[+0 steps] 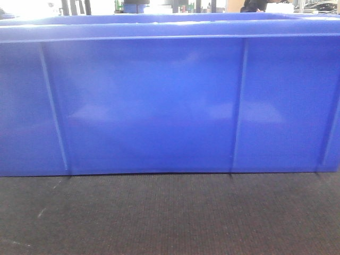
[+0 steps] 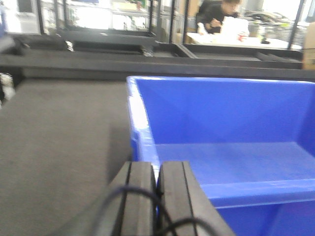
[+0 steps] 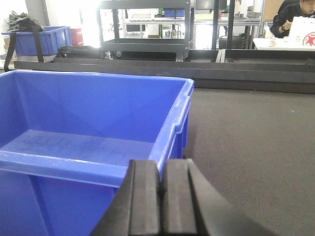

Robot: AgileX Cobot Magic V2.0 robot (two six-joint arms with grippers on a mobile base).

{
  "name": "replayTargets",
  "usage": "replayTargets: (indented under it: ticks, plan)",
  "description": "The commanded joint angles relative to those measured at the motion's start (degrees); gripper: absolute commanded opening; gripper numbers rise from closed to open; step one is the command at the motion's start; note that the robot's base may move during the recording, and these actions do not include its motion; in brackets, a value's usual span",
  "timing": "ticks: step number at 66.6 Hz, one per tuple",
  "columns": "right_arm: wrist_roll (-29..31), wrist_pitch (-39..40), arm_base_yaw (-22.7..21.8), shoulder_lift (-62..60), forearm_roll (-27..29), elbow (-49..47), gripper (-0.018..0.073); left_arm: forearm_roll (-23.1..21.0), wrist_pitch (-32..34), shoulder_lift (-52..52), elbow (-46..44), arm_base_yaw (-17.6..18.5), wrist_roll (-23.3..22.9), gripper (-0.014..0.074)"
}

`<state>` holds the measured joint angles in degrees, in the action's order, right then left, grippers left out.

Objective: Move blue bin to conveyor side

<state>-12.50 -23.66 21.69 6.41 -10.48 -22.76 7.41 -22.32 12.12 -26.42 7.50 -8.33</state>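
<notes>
- Left end effector [image 2: 157, 196]: nearest item in my left wrist view; pads pressed nearly together over the rim at the near left corner of the blue bin [image 2: 236, 128]; I judge it clamped on that rim, with a sliver of blue showing between the pads.
- Right end effector [image 3: 161, 196]: same posture in my right wrist view; pads close together astride the rim at the bin's near right corner; I read it as gripping the rim.
- Blue bin: empty so far as both wrist views show; in the front view its ribbed long side fills most of the frame.
- Handling, my judgement: light while empty; stiff moulded plastic; glossy, so likely slippery under the pads; the thick top rim at two corners is the sound hold; uneven lifting could twist or tilt it.
- Conveyor side [image 1: 170, 218]: dark woven belt; the bin rests on it; belt runs on either flank.
- Dark rail [image 3: 197, 73]: edges the belt beyond the bin.
- Farthest: shelving racks [image 3: 147, 24]; a seated person [image 2: 216, 14].
</notes>
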Motion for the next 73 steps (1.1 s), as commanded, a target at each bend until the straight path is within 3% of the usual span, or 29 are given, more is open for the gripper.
replayTargets:
  ticks: [1, 5, 12, 33, 36, 73]
  plan:
    - [0.2, 1.4, 0.0, -0.4, -0.6, 0.2, -0.0088, -4.4, 1.8, -1.8, 1.6, -2.8, 7.2, -0.0008]
    - [0.2, 1.4, 0.0, -0.4, -0.6, 0.2, -0.0088, -7.4, 3.5, -3.5, 3.6, -5.2, 10.4, -0.0008]
    - [0.2, 1.4, 0.0, -0.4, -0.6, 0.2, -0.0088, -7.1, 7.2, -6.6, 9.1, -7.9, 11.1, -0.0008]
    - [0.2, 1.4, 0.0, -0.4, -0.6, 0.2, -0.0088, -7.1, 16.6, -12.1, 26.2, -8.5, 11.1, -0.0008]
    - [0.2, 1.4, 0.0, -0.4, -0.6, 0.2, -0.0088, -7.4, 20.5, -12.1, 26.4, -8.5, 11.1, -0.0008]
    - [0.2, 1.6, 0.0, -0.4, -0.6, 0.2, -0.0088, -7.4, 20.4, -12.1, 26.4, -8.5, 11.1, -0.0008]
